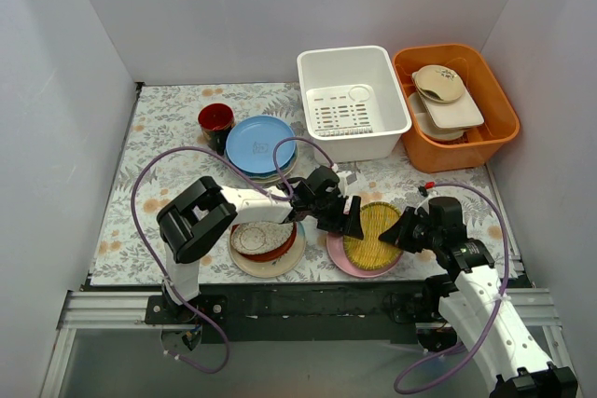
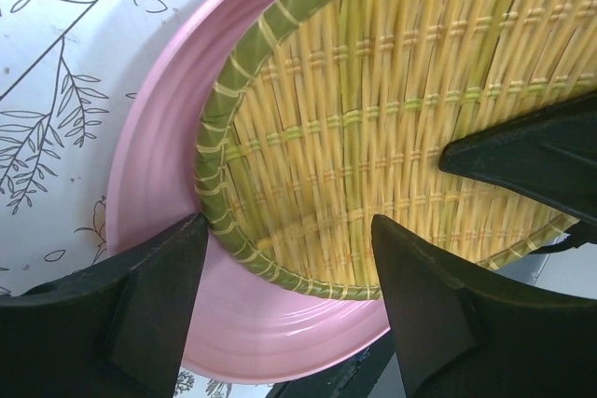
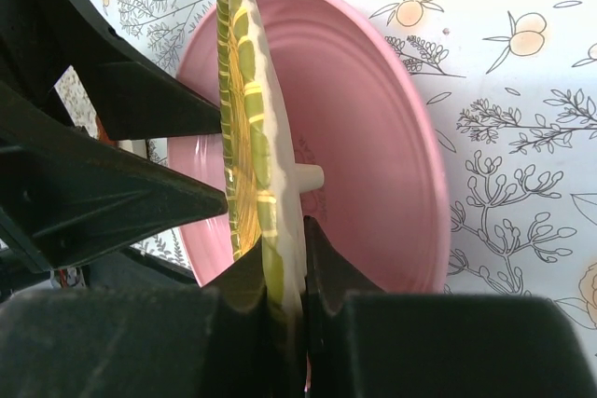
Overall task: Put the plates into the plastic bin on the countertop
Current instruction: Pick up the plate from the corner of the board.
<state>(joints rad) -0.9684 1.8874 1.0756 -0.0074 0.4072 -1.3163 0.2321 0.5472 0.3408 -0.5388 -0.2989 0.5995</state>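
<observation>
Two grippers, top view: I see both meeting at the woven plate point(image 1: 371, 235), at about 5 o'clock on the countertop point(image 1: 168, 128).
Left gripper point(image 1: 349, 217): at the woven plate's 9 o'clock edge.
Right gripper point(image 1: 399, 232): at its 3 o'clock edge.
Pink plate point(image 1: 338, 253): lying on the countertop under the woven plate.
Plastic bin point(image 1: 317, 67): at 1 o'clock on the countertop, slotted floor in view.
Orange tub point(image 1: 499, 128): just beside the bin at its 3 o'clock, holding beige and white dishes.
Other plates: blue stack point(image 1: 260, 144) near the middle, dark-red cup point(image 1: 215, 118) at its 10 o'clock; red-brown plate point(image 1: 282, 251) on a cream plate point(image 1: 270, 270) at 6 o'clock.
Left wrist view, my left hand: jaws wide, fingers point(image 2: 154, 309) either side of the woven rim, pink plate beneath.
Same view, 3 o'clock: a black finger of the right gripper lies over the weave.
Right wrist view, my right hand: fingers point(image 3: 331, 272) clamped on the woven plate's near rim; the plate is seen edge-on, raised at an angle off the pink plate.
Same view, 9 o'clock: left gripper's tips sit right at the woven face; I cannot tell if they touch.
</observation>
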